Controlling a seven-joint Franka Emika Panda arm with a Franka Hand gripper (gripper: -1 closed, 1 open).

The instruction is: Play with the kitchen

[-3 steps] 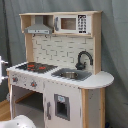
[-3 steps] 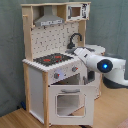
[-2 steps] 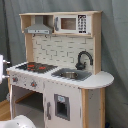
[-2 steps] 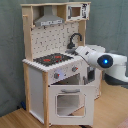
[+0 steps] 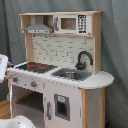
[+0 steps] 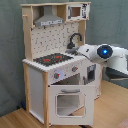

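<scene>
White and light-wood, the kitchen (image 5: 60, 70) fills most of both exterior views and stands on a wooden floor (image 6: 15, 119) w/ a grey-green curtain (image 6: 10, 50) behind it. I'll use the sink (image 5: 70, 75) as my ref point. Black faucet (image 5: 83, 59) rises right at the sink's back edge. Red-ringed black hob (image 5: 36, 66) sits just beside the sink, on the first exterior view's left. Tile-patterned back (image 5: 57, 50) runs behind both. Grey hood (image 5: 39, 29) hangs above the hob, and a microwave-style box (image 5: 71, 23) sits up top, roughly over the sink. Below the hob there's the windowed oven door (image 6: 69, 102), which I see standing ajar in the second exterior view; knobs (image 6: 65, 73) line the front panel above it.

From my station the arm (image 6: 102, 54) shows in the second exterior view as a white body w/ a glowing blue ring, reaching in from the second exterior view's right to approx sink level, close against the bench edge. End effector: open.
</scene>
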